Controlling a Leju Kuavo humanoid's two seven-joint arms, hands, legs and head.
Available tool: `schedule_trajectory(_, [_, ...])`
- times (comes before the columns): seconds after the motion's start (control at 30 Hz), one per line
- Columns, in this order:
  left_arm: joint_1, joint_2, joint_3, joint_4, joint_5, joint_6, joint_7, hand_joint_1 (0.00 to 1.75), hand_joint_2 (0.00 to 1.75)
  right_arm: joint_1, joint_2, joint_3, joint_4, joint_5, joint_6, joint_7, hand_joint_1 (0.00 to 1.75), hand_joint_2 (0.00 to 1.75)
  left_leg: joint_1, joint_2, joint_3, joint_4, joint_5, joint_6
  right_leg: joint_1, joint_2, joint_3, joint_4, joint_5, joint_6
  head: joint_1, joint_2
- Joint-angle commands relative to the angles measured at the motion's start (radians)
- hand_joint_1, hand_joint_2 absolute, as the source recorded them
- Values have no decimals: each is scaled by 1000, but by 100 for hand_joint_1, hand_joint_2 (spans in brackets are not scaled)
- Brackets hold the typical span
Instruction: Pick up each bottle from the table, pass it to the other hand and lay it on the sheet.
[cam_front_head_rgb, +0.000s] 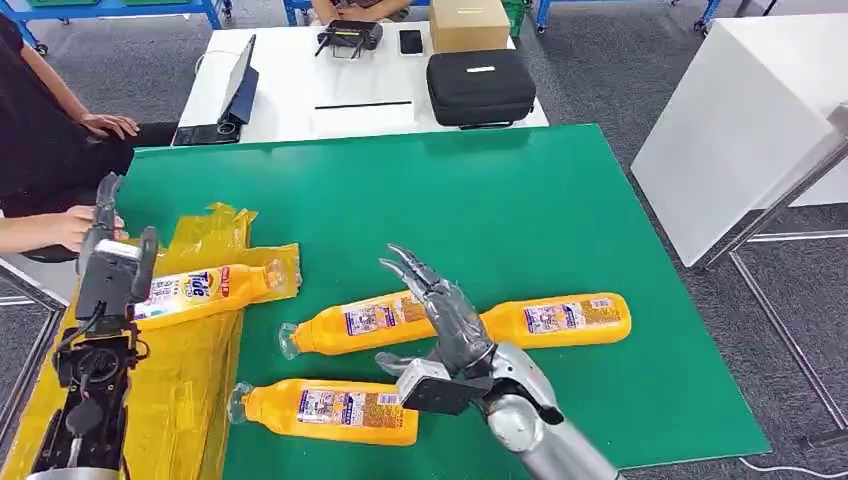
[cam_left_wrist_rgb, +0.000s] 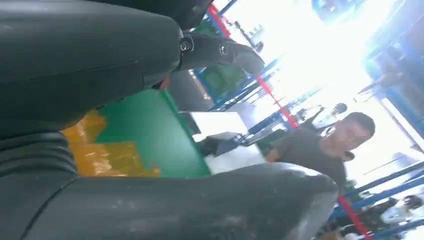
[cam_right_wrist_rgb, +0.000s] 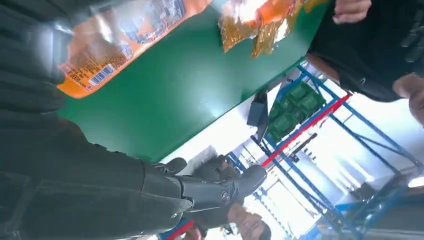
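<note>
Four orange bottles with labels lie on their sides. One bottle (cam_front_head_rgb: 215, 288) rests on the crumpled yellow sheet (cam_front_head_rgb: 190, 380) at the table's left. My left hand (cam_front_head_rgb: 115, 265) stands at that bottle's base end, hiding it, with fingers apart and nothing between them in the left wrist view (cam_left_wrist_rgb: 200, 205). Two bottles lie end to end mid-table, one (cam_front_head_rgb: 360, 320) left and one (cam_front_head_rgb: 560, 318) right of my right hand (cam_front_head_rgb: 440, 315), which hovers over them with fingers spread. A fourth bottle (cam_front_head_rgb: 330, 408) lies nearer the front edge. The right wrist view shows a bottle (cam_right_wrist_rgb: 115, 45) beyond my empty right hand (cam_right_wrist_rgb: 100, 190).
The green table (cam_front_head_rgb: 520, 200) has bare room across its far half. A person sits at the left, one hand (cam_front_head_rgb: 60, 228) close to my left hand. Behind stands a white table (cam_front_head_rgb: 290, 90) with a black case (cam_front_head_rgb: 480, 85), a box and a laptop.
</note>
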Motion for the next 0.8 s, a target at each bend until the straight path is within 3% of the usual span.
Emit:
schedule_trajectory(0.03, [-3, -22, 6, -67, 7, -2, -1, 0, 0, 3, -9, -19, -9, -1, -2, 11, 0, 175, 1, -1, 1, 0, -1, -2, 1, -3, 2, 0, -1, -2, 0, 0])
schedule_trajectory(0.27, [37, -51, -43, -174, 87, -15, 5, 0, 0, -43, -3, 65, 146, 121, 182, 275, 0, 175, 2, 0, 3, 0, -2, -2, 2, -2, 4, -2, -1, -2, 0, 0])
schedule_trajectory(0.5, [43, -42, -117, -163, 127, -7, 36, 0, 0, -82, 50, 213, 190, 194, 208, 324, 0, 175, 1, 2, 4, -1, -3, -3, 2, -1, 5, -1, -2, -3, 0, 0])
schedule_trajectory(0.8, [26, -37, -118, -140, 133, -3, 33, 0, 0, -88, 44, 221, 184, 193, 213, 338, 0, 175, 1, -1, -1, 0, 0, -1, 1, -2, -1, -1, 0, -1, 0, 0])
